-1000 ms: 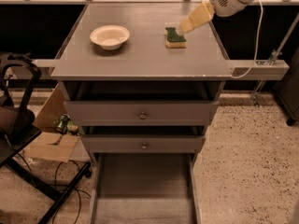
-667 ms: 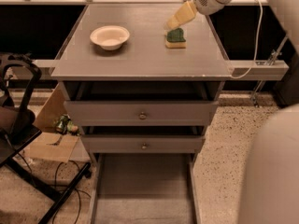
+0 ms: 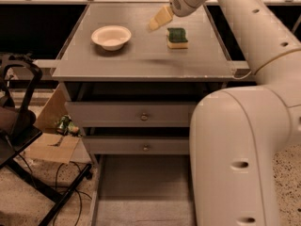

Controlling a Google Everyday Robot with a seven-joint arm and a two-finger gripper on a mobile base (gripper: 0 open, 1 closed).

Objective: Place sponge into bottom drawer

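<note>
1. Swinging left since a second ago, the gripper [image 3: 159,19] now hangs over the table [image 3: 141,66], just left of the sponge [image 3: 177,37] and a little behind it, where earlier it sat at the sponge's right
2. Since then the white arm [image 3: 244,140] has also filled the right foreground, and its bulk now covers the right ends of the drawers
3. Neither the sponge nor the white bowl [image 3: 111,36] has shifted over that second
4. Flat on the table, right of the middle, the sponge lies with its dark green layer up and yellow foam showing along the near edge; it is close to the gripper but apart from it
5. As for the jaws, they show as one pale tan wedge pointing down and to the left, and I cannot tell whether they stand wide or narrow
6. On the left half of the table the bowl sits upright, well apart from the sponge, with the gripper between the two and nearer the sponge
7. Below the two upper drawers [image 3: 136,116], both partly pulled out, the bottom drawer [image 3: 141,192] is pulled out with its flat grey floor showing; the sponge is not in it
8. At the left stand a black chair [image 3: 19,121] and a piece of cardboard [image 3: 51,147] on the speckled floor
</note>
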